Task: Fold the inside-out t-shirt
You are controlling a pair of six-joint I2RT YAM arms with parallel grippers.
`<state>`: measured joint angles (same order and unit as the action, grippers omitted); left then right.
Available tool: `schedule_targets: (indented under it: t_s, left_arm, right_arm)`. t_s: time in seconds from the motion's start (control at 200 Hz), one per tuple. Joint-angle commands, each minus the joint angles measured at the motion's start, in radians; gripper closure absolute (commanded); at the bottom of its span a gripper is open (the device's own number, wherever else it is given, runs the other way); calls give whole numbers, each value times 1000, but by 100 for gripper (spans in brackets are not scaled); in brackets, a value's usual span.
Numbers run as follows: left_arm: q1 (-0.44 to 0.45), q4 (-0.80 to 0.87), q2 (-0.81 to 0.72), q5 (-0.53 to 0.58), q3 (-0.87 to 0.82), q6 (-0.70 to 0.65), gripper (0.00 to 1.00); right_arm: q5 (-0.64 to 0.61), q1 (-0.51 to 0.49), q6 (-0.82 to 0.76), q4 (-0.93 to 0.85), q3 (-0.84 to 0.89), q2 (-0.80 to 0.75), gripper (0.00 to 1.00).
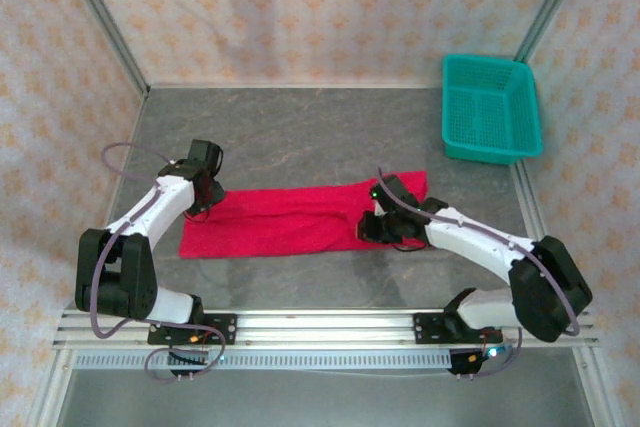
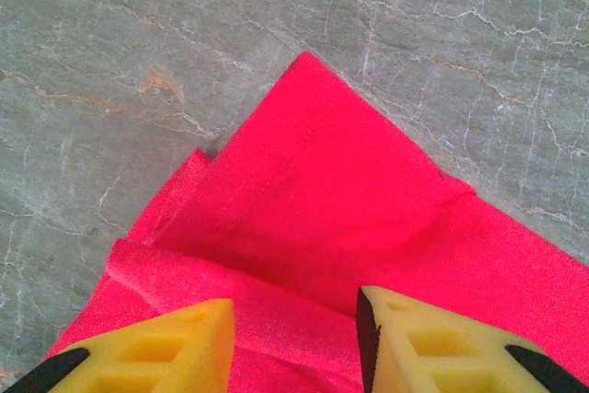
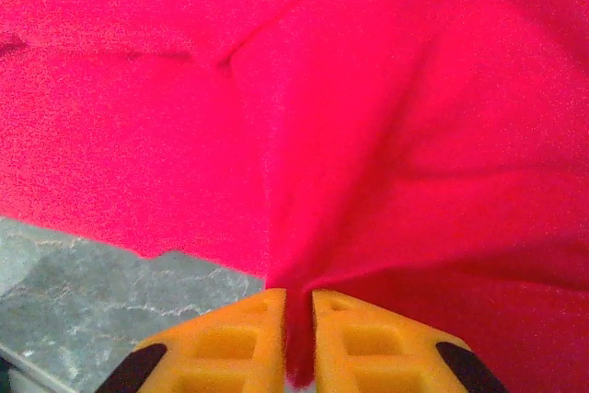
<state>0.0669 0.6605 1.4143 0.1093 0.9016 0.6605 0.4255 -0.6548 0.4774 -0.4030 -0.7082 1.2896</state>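
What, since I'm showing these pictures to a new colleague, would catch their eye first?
The bright red t-shirt, folded into a long strip across the middle of the grey table. The right gripper pinches a fold of cloth at its right end, while the left gripper sits with jaws apart over its left end. A teal basket stands at the table's far right corner.

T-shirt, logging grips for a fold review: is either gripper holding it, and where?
Right gripper pinches a fold of the t-shirt near its right end; left gripper stands open over its left end.
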Motion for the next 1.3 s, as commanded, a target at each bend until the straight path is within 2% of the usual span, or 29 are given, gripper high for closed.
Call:
schedule_targets:
  t_s: [0.0, 0.065, 0.115, 0.175, 0.235, 0.38, 0.47, 0.555, 0.681, 0.766, 1.006, 1.291]
  left_arm:
    - [17, -1, -12, 17, -10, 25, 59]
    - [22, 3, -12, 22, -9, 27, 59]
    - [26, 7, -13, 26, -5, 27, 59]
    - [32, 15, -17, 34, 2, 27, 60]
    - [40, 21, -24, 42, 7, 27, 59]
    - [56, 15, -25, 35, 25, 29, 59]
    - [60, 16, -5, 22, 46, 25, 59]
    - [63, 16, 14, 20, 56, 22, 60]
    - [64, -4, 22, 13, 43, 25, 60]
    - [64, -13, 32, 9, 38, 25, 59]
    - [66, -33, 60, 3, 41, 28, 59]
    - [66, -27, 78, 4, 67, 24, 60]
  right_arm:
    - [-3, -14, 22, 4, 8, -61, 67]
    - [-60, -14, 28, -36, -8, -98, 54]
    - [-153, -13, 32, -76, -35, -101, 47]
    - [-275, 2, 36, -126, -84, -126, 44]
    - [-324, 41, 44, -132, -128, -111, 44]
    - [-309, 113, 36, -87, -219, 57, 43]
    - [-298, 135, -12, -121, -293, 181, 42]
    - [-237, 142, -62, -122, -331, 261, 40]
    - [-74, 142, -113, -48, -324, 308, 39]
    - [-57, 142, -123, -82, -337, 327, 39]
    - [-34, 78, -36, -96, -175, 215, 38]
    - [-77, -42, 173, -86, 33, -67, 38]
